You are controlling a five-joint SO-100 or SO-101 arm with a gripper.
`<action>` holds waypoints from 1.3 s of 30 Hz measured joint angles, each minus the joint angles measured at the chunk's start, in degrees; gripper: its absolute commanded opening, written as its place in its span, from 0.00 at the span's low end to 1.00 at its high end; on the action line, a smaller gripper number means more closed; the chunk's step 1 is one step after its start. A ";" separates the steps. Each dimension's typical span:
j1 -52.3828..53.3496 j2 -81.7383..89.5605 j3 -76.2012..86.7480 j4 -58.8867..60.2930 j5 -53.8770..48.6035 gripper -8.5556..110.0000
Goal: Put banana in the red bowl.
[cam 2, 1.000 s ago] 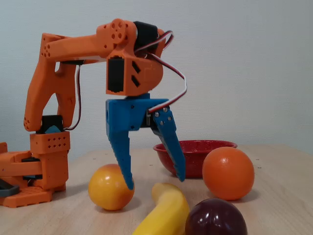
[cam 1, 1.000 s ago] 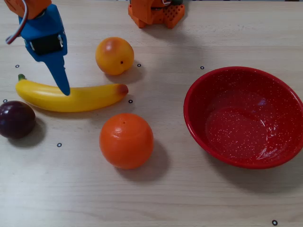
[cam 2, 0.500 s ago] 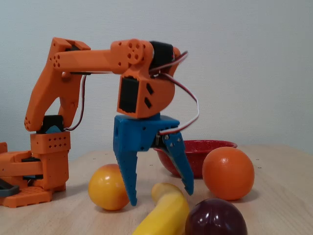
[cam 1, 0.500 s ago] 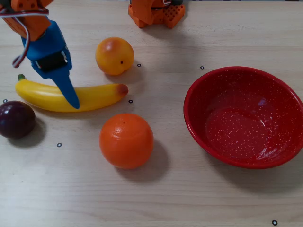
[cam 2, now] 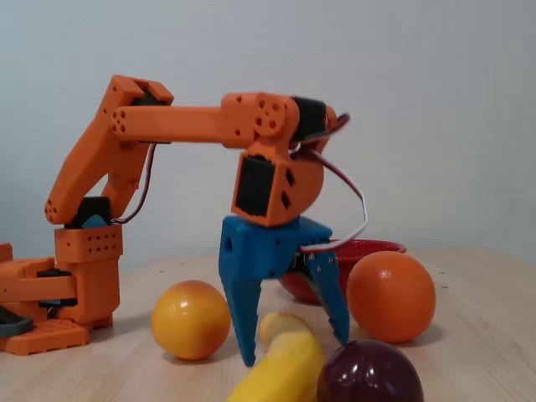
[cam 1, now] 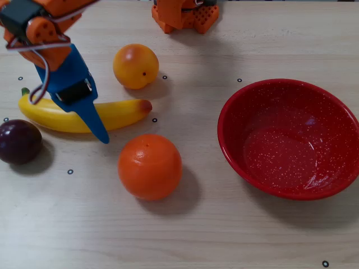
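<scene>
Gripper (cam 2: pixel 295 352): jaws spread wide, one finger either side of the banana, empty; placed to close across it.
Banana (cam 1: pixel 120 114): lying flat on the table (cam 1: pixel 224 235), ungrasped.
Red bowl (cam 1: pixel 235 106): well apart, empty, awaiting the fruit.

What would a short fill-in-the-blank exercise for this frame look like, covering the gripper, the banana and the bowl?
1. The gripper is ____, one blue finger on each side of the banana.
2. The red bowl holds ____.
3. In the overhead view, the dark purple fruit lies near the banana's ____ stem tip.
4. The banana lies on the ____.

Missing words: open; nothing; green; table
</scene>
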 measured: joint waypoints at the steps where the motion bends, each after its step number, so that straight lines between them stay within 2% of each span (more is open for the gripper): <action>1: 0.00 -0.70 0.00 0.00 0.00 0.41; 24: 0.18 -3.60 -2.46 -5.01 -1.23 0.38; 31: 0.18 -3.69 -3.43 -5.45 -2.46 0.25; 35: -0.18 -3.69 -3.78 -7.03 -4.92 0.07; 39: -0.09 -3.69 -4.22 -7.03 -5.36 0.07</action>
